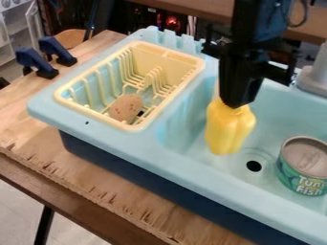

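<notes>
Desk (pixel 35 129): wooden, under your lt-blue toy sink (pixel 121 143).
Rack (pixel 64 95): pale yellow, L of the basin; rim & basin wall lie betw. it and your yellow thing.
Hand (pixel 238 103): over basin; closed on the yellow thing, has hold of it.
Tuna can (pixel 305 165): R of drain, nr basin's front side.
Yellow thing (pixel 228 129): in basin area, top right at your hand.
Clamps (pixel 38 62): 2, dk blue, behind L end of sink.
Brown speckled thing (pixel 125 106): in rack.
Drain (pixel 254 166): betw. yellow thing & can.
</notes>
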